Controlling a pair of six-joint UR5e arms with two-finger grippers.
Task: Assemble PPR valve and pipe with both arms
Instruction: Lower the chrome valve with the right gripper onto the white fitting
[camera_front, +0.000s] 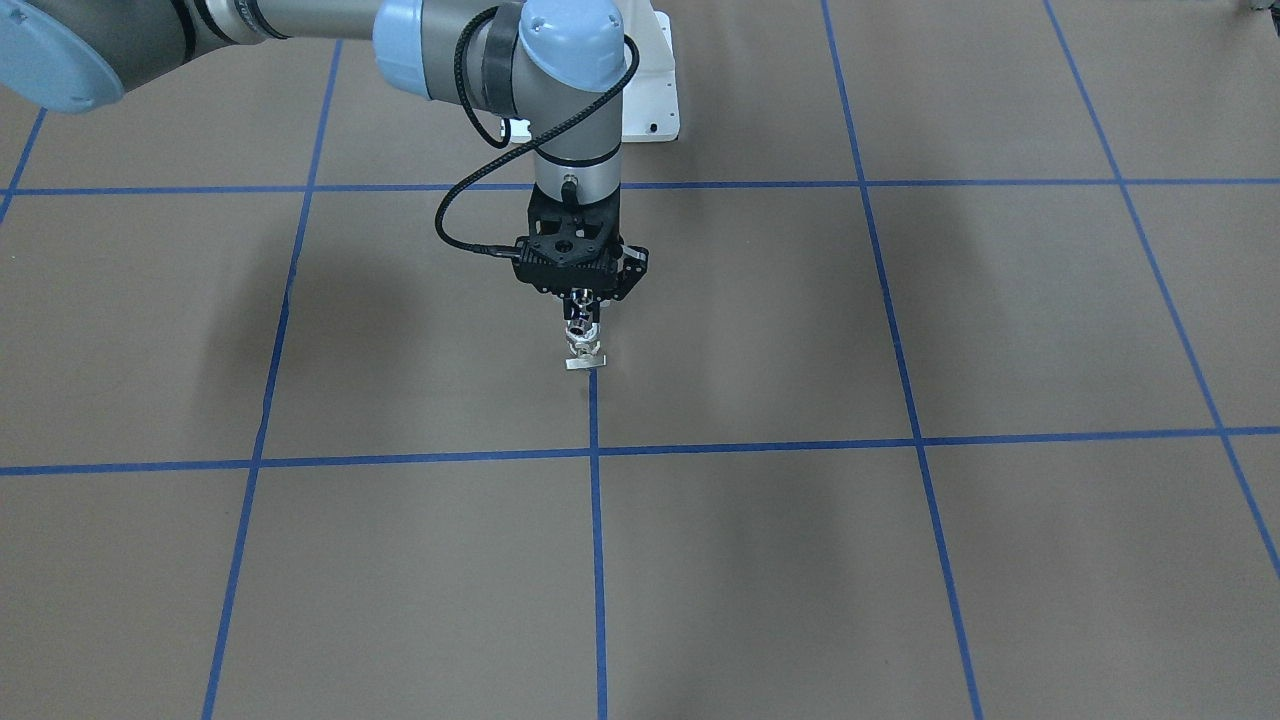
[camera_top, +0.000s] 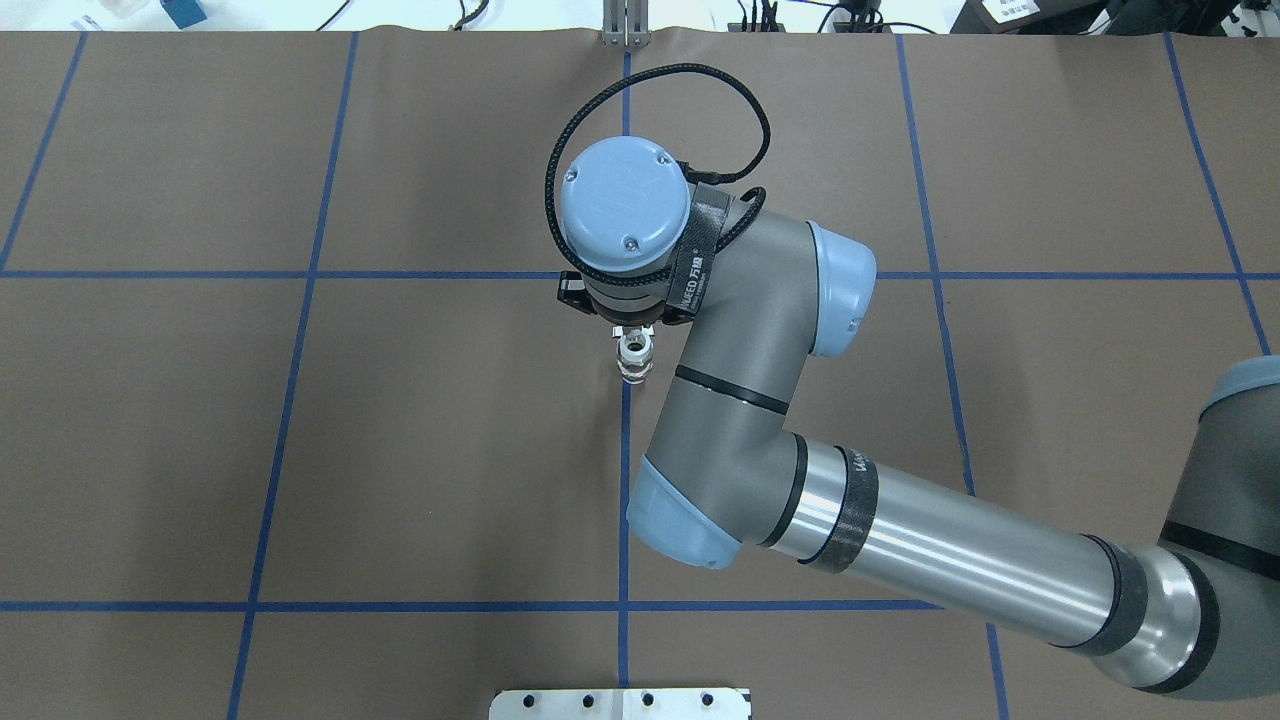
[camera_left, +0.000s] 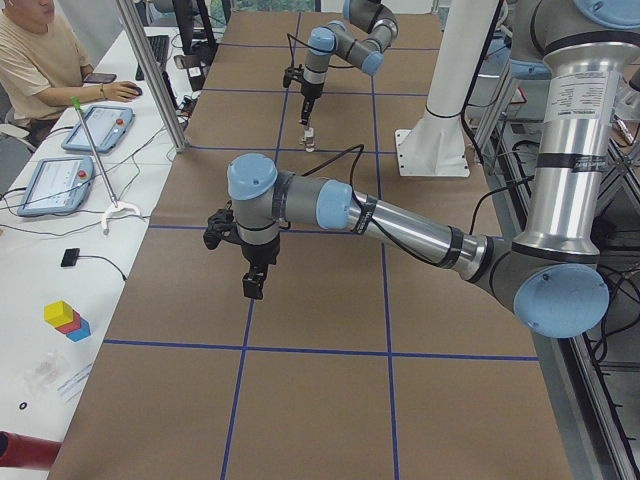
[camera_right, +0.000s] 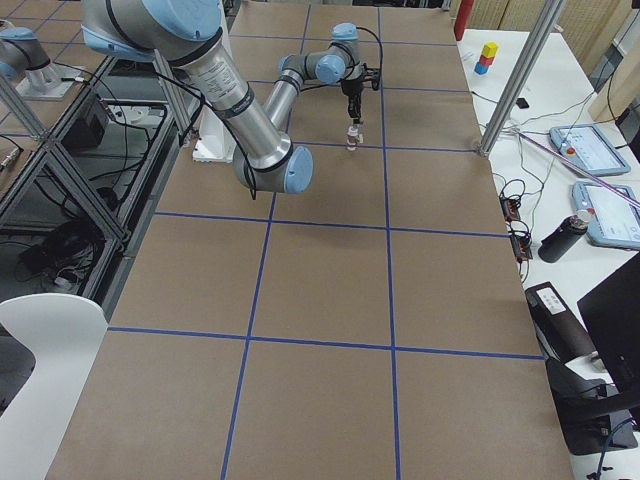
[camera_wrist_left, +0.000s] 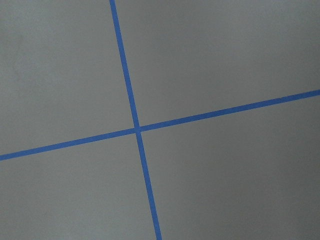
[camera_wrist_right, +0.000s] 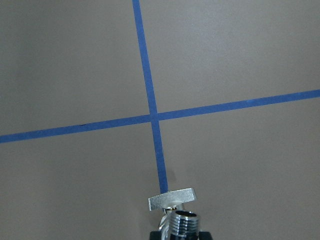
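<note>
My right gripper (camera_front: 583, 318) points straight down near the table's middle and is shut on the PPR valve (camera_front: 583, 350). The valve hangs under the fingers with its flat white tab lowest, close to the brown paper; I cannot tell if it touches. From overhead its white ring mouth (camera_top: 635, 355) faces up. The right wrist view shows the tab and a threaded metal end (camera_wrist_right: 172, 200). I cannot make out the pipe as a separate piece. My left gripper (camera_left: 254, 285) shows only in the exterior left view, high over the paper; I cannot tell if it is open or shut.
Brown paper with a blue tape grid (camera_front: 595, 455) covers the table. The white pedestal (camera_front: 650, 90) stands behind the right arm. An operator (camera_left: 40, 60) sits at a side desk with tablets and coloured blocks (camera_left: 65, 318).
</note>
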